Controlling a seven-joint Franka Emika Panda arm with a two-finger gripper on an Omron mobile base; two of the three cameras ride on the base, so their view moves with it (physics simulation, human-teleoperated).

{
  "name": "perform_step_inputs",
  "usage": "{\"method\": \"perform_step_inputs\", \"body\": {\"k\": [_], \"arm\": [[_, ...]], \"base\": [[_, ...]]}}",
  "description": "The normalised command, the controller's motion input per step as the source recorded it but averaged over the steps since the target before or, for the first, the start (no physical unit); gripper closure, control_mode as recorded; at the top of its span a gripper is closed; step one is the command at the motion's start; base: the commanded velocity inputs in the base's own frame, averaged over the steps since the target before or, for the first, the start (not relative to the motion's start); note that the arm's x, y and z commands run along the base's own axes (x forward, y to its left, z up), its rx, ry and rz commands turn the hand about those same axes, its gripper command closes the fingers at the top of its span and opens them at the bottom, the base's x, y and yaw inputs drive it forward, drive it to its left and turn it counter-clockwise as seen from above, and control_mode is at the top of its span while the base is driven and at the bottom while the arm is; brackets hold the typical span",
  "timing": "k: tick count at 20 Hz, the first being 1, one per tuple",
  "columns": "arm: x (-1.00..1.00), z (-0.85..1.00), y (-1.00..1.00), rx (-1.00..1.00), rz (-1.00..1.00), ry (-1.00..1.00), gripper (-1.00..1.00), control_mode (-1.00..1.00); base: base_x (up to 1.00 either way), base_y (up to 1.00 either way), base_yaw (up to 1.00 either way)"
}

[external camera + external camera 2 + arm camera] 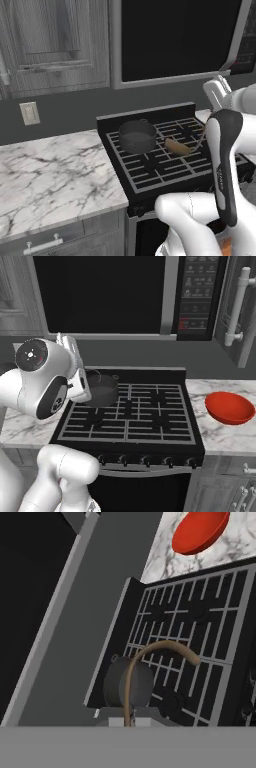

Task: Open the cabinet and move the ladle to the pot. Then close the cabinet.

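Ladle (150,657) above stove (165,165), beside pot (136,135).

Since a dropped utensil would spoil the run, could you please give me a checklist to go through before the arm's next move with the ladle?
1. Claw shut on the slim brown-handled ladle: ok.
2. Ladle's tan end above the small round dark grey pot: not ok; it hangs beside the pot, over the black stove grate.
3. Pot empty: ok.
4. Round red bowl out of the way: ok, on the marble counter, off the stove.
5. Grey wood-grain cabinet door open or closed: cannot tell.
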Motion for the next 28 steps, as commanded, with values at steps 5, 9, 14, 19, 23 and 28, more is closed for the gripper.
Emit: {"method": "perform_step_inputs", "body": {"k": [5, 9, 14, 19, 23, 28], "arm": [[0.2, -0.41, 0.0, -0.05, 0.0, 0.0, 1.0, -1.0], [0.43, -0.41, -0.01, 0.0, 0.0, 0.0, 1.0, -1.0], [0.58, -0.27, 0.0, 0.0, 0.0, -0.01, 1.0, -1.0], [0.67, -0.17, 0.0, 0.0, -0.01, -0.01, 1.0, -1.0], [0.54, -0.01, -0.08, 0.0, -0.06, 0.0, 1.0, -1.0], [0.54, 0.0, -0.03, 0.0, -0.05, 0.0, 1.0, -1.0]], "base": [[0.0, 0.0, 0.0], [0.0, 0.0, 0.0], [0.0, 0.0, 0.0], [0.0, 0.0, 0.0], [0.0, 0.0, 0.0], [0.0, 0.0, 0.0]]}}
